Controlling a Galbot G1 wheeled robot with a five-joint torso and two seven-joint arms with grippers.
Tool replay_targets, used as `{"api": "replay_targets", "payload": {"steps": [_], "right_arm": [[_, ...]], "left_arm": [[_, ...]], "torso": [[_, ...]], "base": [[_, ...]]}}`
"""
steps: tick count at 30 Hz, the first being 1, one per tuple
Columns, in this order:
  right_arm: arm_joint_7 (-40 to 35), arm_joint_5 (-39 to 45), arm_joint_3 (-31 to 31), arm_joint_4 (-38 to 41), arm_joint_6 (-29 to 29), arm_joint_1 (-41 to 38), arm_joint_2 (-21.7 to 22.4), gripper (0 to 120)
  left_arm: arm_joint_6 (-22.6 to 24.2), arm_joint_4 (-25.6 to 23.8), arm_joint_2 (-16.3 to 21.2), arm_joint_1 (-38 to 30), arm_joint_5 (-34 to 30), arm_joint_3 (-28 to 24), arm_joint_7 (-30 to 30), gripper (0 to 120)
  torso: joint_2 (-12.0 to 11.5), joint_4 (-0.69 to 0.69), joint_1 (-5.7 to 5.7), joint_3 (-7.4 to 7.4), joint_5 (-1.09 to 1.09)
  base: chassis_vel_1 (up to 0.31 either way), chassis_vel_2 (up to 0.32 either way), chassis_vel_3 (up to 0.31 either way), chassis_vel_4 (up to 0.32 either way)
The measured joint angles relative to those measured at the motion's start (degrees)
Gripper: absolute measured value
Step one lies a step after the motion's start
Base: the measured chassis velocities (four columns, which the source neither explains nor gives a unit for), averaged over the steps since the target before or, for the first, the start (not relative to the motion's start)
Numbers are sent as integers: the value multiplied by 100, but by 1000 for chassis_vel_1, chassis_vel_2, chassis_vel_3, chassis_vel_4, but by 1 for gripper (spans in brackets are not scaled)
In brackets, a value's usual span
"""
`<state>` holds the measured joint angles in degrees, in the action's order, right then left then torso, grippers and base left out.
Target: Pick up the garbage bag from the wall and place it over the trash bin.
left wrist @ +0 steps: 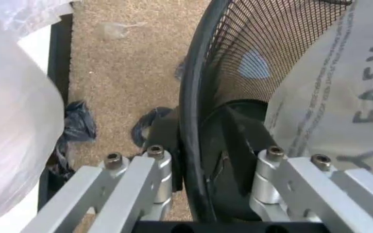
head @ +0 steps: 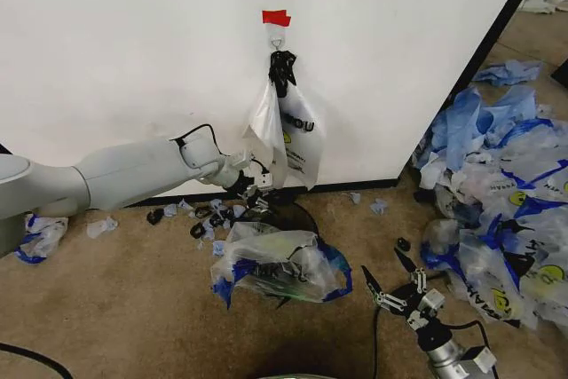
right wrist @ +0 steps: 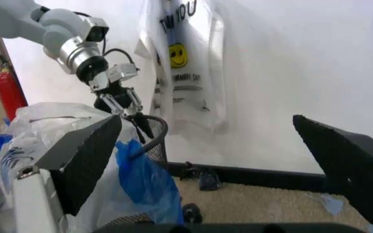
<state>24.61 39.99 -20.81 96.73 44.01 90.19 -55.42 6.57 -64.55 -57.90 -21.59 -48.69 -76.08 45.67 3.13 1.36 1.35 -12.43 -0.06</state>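
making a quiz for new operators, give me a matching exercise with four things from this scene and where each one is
Things:
1. garbage bag
2. trash bin
3. left gripper
4. right gripper

Places:
A. at the bin's rim, one finger on each side
B. open above the carpet, right of the bin
C. hanging from the hook on the wall
D. on the floor below the hook, a bag draped on it

Pairs: 1-C, 2-D, 3-A, 4-B
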Motion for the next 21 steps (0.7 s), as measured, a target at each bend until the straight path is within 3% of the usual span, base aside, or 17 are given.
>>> {"api": "replay_targets", "payload": {"steps": [3,8,21], "right_arm": [[4,0,-9,-4,13,4,-2,98],[18,1,-19,-22,34,14,-20,98],[12,3,28,-8,11,-31,8,98]], "left_arm": [[-1,28,-32,14,-1,-5,3,18],[-6,47,-67,43,-11,-13,24,0],[54,-33,228,94,-103,94,-48,0]], "torso": [[0,0,0,0,0],[0,-1,0,0,-1],[0,0,0,1,-1]], "base": [[0,0,0,0],[0,0,0,0],[0,0,0,0]]}}
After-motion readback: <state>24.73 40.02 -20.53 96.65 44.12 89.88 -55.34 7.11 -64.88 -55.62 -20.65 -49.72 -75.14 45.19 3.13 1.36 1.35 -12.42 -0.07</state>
